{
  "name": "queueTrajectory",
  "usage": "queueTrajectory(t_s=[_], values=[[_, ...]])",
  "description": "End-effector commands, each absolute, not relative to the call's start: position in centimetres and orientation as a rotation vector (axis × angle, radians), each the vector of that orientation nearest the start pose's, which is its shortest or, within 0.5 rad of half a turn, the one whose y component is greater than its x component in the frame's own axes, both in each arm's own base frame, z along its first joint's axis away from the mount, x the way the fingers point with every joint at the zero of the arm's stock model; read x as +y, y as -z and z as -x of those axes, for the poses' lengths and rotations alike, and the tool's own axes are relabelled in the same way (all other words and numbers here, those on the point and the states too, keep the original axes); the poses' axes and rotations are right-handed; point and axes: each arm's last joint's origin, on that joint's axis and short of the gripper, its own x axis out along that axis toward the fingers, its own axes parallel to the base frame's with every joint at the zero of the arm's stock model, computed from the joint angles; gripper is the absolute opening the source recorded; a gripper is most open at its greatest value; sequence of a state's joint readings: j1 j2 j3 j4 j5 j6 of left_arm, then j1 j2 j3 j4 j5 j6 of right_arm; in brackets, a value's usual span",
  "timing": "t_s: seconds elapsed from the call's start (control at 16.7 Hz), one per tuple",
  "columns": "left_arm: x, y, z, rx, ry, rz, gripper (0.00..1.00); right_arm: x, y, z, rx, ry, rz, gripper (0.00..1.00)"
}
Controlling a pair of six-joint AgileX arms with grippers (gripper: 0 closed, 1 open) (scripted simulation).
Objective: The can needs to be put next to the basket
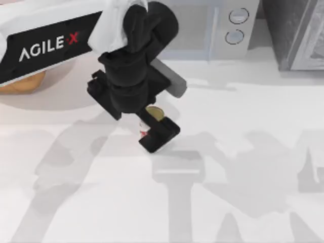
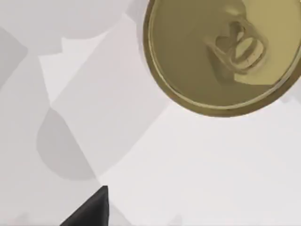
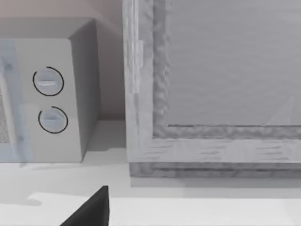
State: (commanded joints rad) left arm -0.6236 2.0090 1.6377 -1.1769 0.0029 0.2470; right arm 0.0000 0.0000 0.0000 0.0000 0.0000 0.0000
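Left gripper (image 1: 150, 125): hovering over the can, mid-table; finger spread cannot be told.
Can (image 1: 154, 114): standing upright; light, rigid, likely slippery, so grip mid-wall.
Basket (image 1: 23, 83): sitting at table's left edge.

This is looking like a mock-up kitchen, rendered rather than real. A white microwave (image 1: 223, 28) with two round dials (image 3: 48, 81) is sitting at the back of a plain white table (image 1: 243, 212), and beside it a large grey framed panel (image 3: 225, 70) is standing, possibly a cabinet or an appliance door, though that is hard to tell. An AgileX-branded arm (image 1: 48, 45) is reaching over the tabletop, lending it a test-bench air.
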Motion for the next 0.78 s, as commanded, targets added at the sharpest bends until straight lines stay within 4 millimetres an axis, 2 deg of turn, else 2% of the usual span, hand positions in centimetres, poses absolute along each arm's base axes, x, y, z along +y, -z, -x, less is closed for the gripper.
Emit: queueTrajectory(t_s=[0.42, 0.78], values=[[-25.1, -21.9, -35.7, 1.459, 0.641, -0.636, 1.00, -0.1, -16.0, -10.6, 0.000, 0.000, 0.000, 1.00], [-25.5, -21.7, -36.4, 1.477, 0.629, -0.629, 1.00, -0.1, -16.0, -10.6, 0.000, 0.000, 0.000, 1.00]])
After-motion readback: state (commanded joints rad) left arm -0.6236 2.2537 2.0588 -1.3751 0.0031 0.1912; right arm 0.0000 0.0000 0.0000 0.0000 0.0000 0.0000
